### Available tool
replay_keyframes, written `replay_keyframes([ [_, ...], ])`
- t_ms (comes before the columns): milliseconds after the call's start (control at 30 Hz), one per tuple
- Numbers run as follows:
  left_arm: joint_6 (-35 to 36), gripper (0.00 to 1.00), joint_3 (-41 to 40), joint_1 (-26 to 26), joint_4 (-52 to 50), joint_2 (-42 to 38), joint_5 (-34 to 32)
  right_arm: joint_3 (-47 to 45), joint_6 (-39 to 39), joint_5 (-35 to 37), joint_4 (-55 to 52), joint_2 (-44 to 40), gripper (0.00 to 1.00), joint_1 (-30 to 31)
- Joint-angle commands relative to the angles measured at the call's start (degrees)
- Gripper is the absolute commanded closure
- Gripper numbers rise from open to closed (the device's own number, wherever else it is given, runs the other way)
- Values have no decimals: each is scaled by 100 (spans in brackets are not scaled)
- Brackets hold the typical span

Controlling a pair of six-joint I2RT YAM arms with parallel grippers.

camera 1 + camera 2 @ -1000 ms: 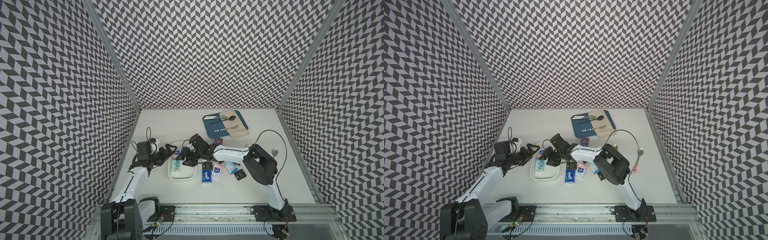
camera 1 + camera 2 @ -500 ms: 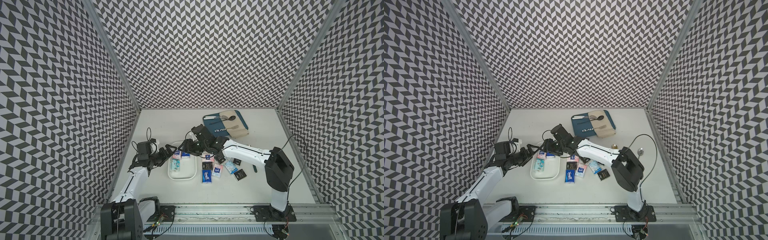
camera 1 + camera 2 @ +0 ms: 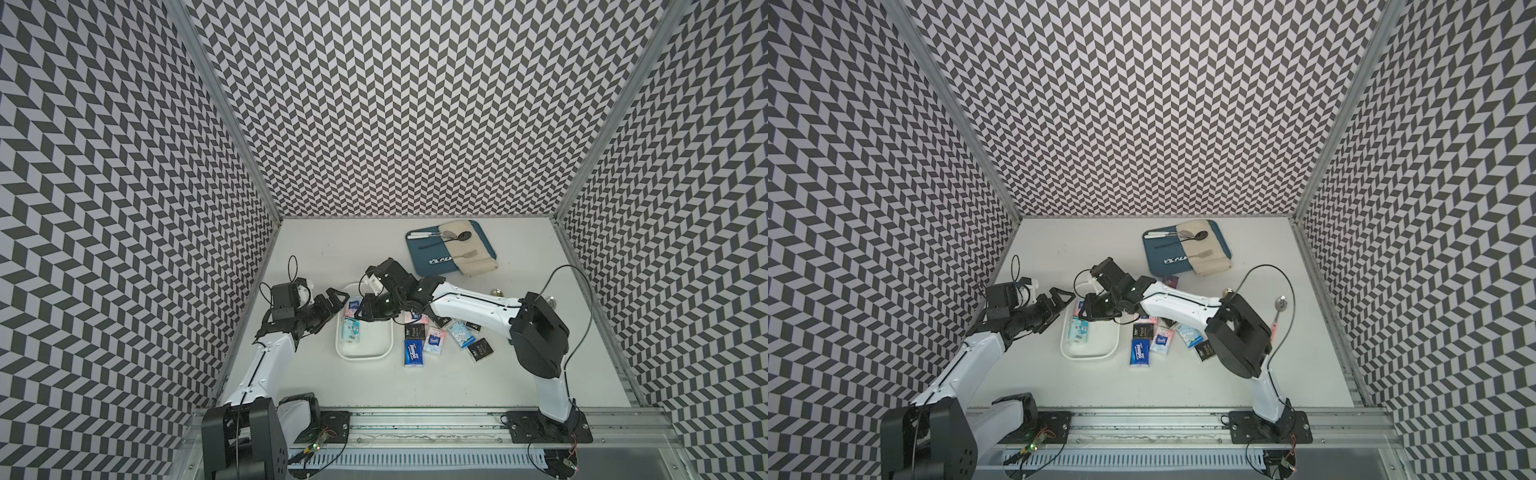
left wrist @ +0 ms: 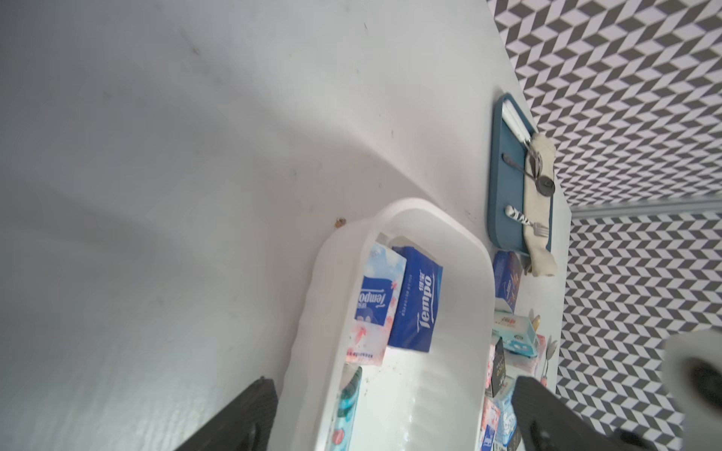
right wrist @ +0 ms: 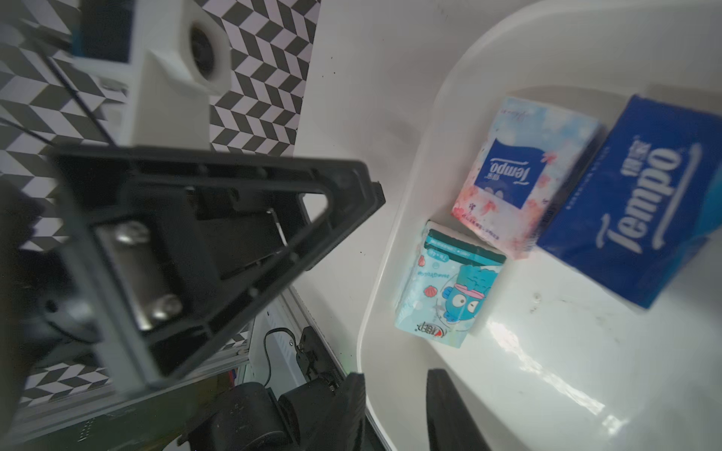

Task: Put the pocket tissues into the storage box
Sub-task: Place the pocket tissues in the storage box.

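Between picks, judging by layout. Three pocket tissues [image 5: 523,175] in storage box [image 3: 371,338]; loose packets [image 3: 414,352] at its 3 o'clock. Over box: right gripper [image 5: 394,377], fingers narrowly apart, empty. At 9 o'clock: left gripper [image 3: 333,303], spread wide. Next: right gripper reaches down to packets in box.

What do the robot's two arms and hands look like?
The left arm and right arm have white shells, black joints and black bases. The left hand and right hand are black with triangular open-frame fingers. Thin black cables loop from each arm.
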Motion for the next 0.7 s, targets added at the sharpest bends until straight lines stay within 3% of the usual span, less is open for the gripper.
replay_keyframes([
  [0,-160,0,246,268,140,27,-185,415,-113,-417,278,414,72,140],
  [367,-280,0,312,532,93,-36,-122,1010,199,-531,110,1358,74,157],
  [667,-230,0,121,506,101,-111,133,915,182,-316,343,924,66,64],
])
